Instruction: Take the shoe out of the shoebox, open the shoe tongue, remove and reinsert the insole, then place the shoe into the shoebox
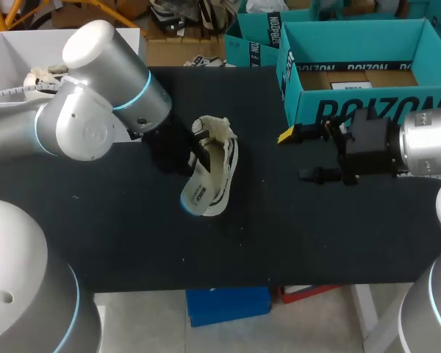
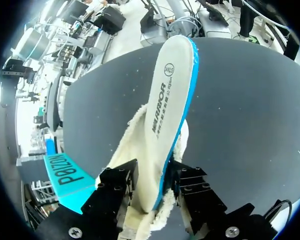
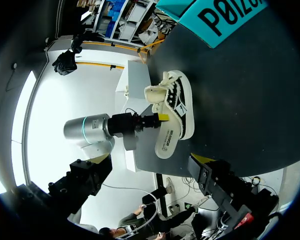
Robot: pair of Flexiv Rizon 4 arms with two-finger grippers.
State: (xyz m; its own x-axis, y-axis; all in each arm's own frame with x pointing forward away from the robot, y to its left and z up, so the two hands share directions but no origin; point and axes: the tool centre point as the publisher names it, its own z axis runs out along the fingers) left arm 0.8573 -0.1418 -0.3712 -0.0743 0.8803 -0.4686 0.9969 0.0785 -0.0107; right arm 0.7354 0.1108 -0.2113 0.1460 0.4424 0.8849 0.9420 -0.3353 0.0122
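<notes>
A cream shoe with black stripes stands on its sole in the middle of the black table. Its white insole, blue underneath, sticks out of the opening toward the table's front. My left gripper is at the shoe's opening, shut on the insole where it leaves the fleecy lining; one black finger presses on each side. My right gripper hangs open and empty to the right of the shoe, in front of the open teal shoebox. From the right wrist I see the shoe and insole.
A white box with another shoe in it stands at the back left, behind my left arm. A second teal box stands behind the shoebox. Bare black tabletop stretches in front of the shoe to the front edge.
</notes>
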